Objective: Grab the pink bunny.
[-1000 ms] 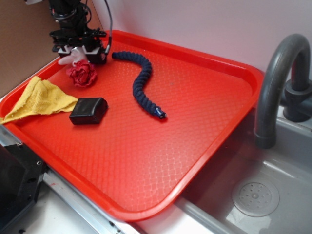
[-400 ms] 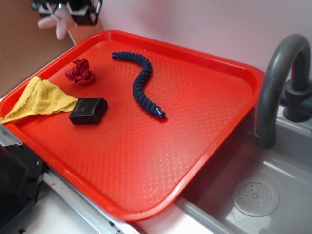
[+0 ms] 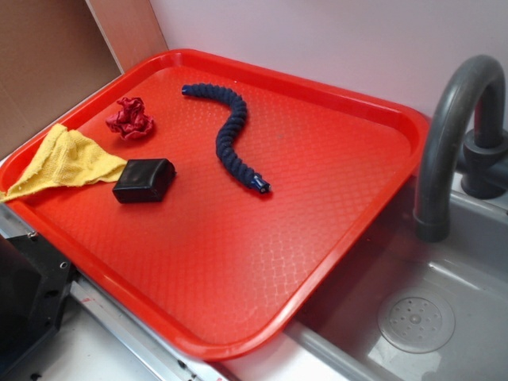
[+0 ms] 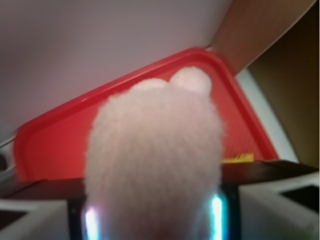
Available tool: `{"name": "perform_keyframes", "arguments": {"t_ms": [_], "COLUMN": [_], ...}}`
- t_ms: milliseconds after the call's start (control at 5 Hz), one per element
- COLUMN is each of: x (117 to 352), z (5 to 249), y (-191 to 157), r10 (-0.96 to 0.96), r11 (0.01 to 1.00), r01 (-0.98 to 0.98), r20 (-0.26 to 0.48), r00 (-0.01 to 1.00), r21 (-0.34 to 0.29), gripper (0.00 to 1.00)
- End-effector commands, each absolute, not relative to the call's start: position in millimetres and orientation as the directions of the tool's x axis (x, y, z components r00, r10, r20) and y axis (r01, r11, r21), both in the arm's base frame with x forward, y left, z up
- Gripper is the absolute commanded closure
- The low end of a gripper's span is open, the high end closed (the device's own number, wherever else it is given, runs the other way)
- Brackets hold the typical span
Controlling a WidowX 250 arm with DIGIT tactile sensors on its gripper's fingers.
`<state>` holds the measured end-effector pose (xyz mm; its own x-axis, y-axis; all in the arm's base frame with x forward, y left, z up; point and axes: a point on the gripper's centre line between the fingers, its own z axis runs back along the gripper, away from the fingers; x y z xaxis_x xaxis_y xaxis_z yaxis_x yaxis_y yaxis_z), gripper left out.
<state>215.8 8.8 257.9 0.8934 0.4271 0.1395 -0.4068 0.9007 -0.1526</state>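
From the wrist camera we see the pink bunny (image 4: 155, 165) right up against the lens, a pale, fuzzy, rounded shape filling the middle of the view, with a small round nub at its top. It sits between the two sides of our end effector (image 4: 152, 220), which is pinching it; lit strips glow on either side of its lower part. Beyond and below the bunny lies the red tray (image 4: 55, 145), well apart from it, and a sliver of yellow cloth (image 4: 239, 159) shows at the right, just past the end effector's dark edge.

In the outside view, neither the end effector nor the bunny appears. There the red tray (image 3: 381, 119) holds a dark red scrunchie (image 3: 130, 118) near its far left corner, a yellow cloth (image 3: 59, 163) draped over the left rim, a small black box (image 3: 144, 179) just beside the cloth, and a dark blue braided rope (image 3: 228, 133) curving across the middle. To the right of the tray are a grey sink (image 3: 468, 270) and a grey faucet (image 3: 448, 135).
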Motion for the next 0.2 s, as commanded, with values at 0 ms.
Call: {"name": "perform_keyframes", "arguments": {"t_ms": [0], "x": [203.6], "z": [278.9], "y": [20.4], "r10": [0.365], "r11": [0.922], "r01": [-0.340], "r20": [0.124], "r00": [0.923], "r21": [-0.184], "gripper": [1.00]}}
